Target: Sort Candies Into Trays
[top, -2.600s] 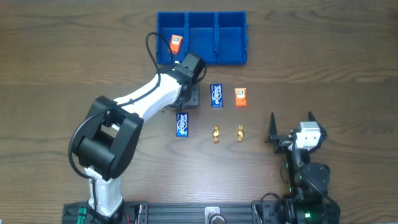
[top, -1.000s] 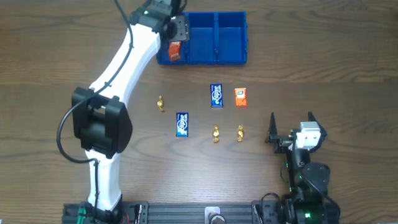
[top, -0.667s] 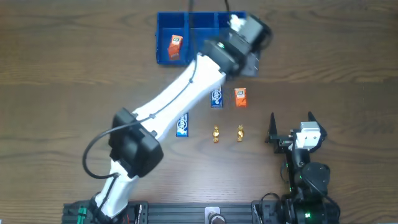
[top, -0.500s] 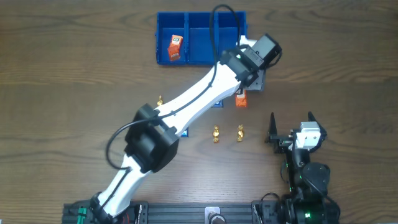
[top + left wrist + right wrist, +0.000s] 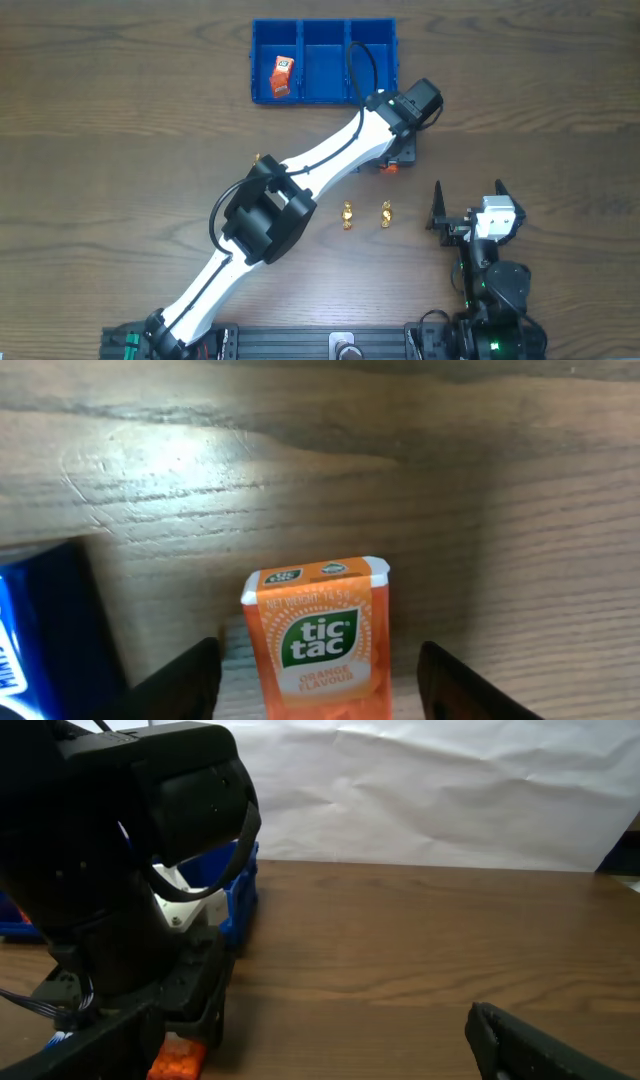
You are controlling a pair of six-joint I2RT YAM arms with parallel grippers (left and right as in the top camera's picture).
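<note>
Fingers of your left claw (image 5: 318, 660) stand wide open on either side of the orange candy box (image 5: 320, 635), with a gap on both sides. The box lies flat on the desk, near the blue tray's (image 5: 323, 99) right front corner. Your right claw (image 5: 468, 200) sits open and empty toward the desk's front edge.

Dark brown wood-grain bench (image 5: 120, 120) in front of me. Blue plastic three-compartment tray (image 5: 325, 60) sits at its far side. Nearer me lies a gold-wrapped candy (image 5: 347, 214), with a second gold-wrapped candy (image 5: 386, 212) near it, not touching. A third gold-wrapped candy (image 5: 258, 158) lies well left, partly hidden. My left wrist view shows a flat orange plastic candy box (image 5: 320, 640) label up and a blue-wrapped candy bar (image 5: 40, 630) near it, not touching.
</note>
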